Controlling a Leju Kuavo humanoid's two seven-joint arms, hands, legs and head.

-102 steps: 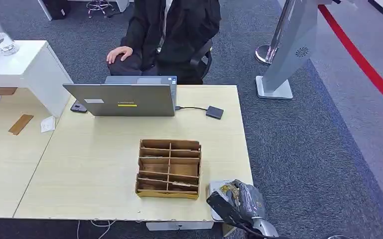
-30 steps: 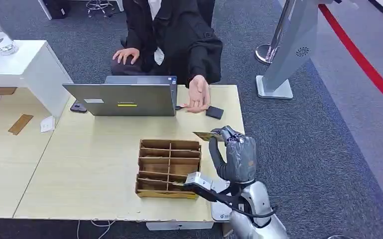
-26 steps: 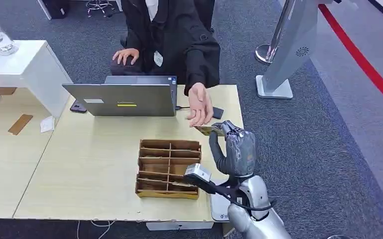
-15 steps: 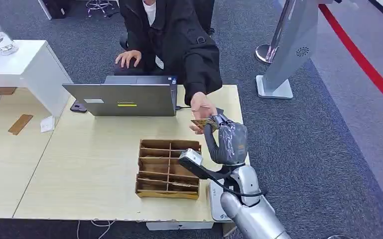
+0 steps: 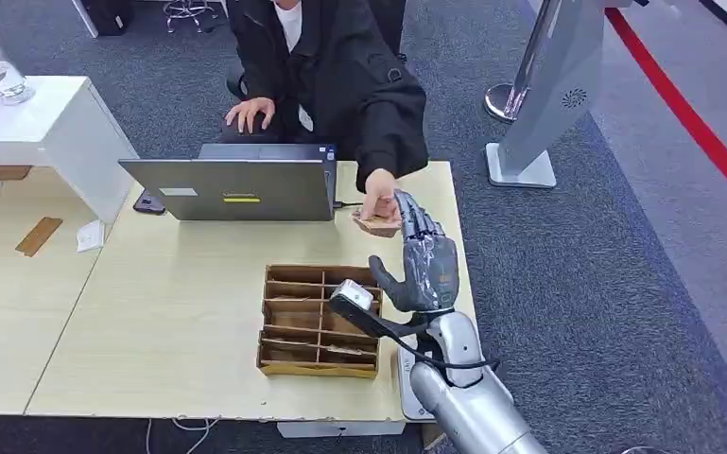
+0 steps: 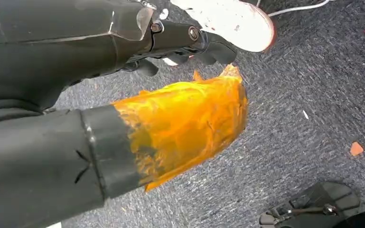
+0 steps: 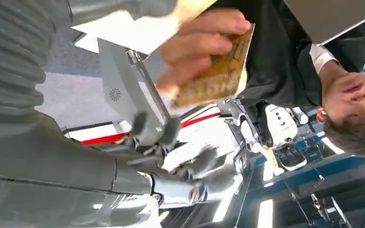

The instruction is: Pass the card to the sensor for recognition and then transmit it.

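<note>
The right hand [image 5: 424,265] stands raised beyond the cardboard divider box [image 5: 321,320], fingers spread and holding nothing. Half a second ago it pinched the card [image 5: 376,224]; now the person's hand [image 5: 378,197] grips it, just beyond the robot's fingertips, so the handover looks complete. The right wrist view shows the card's yellow patterned face [image 7: 216,76], which the head view leaves tiny. The left hand [image 6: 185,42] hangs toward the carpet, its fingers open and holding nothing.
</note>
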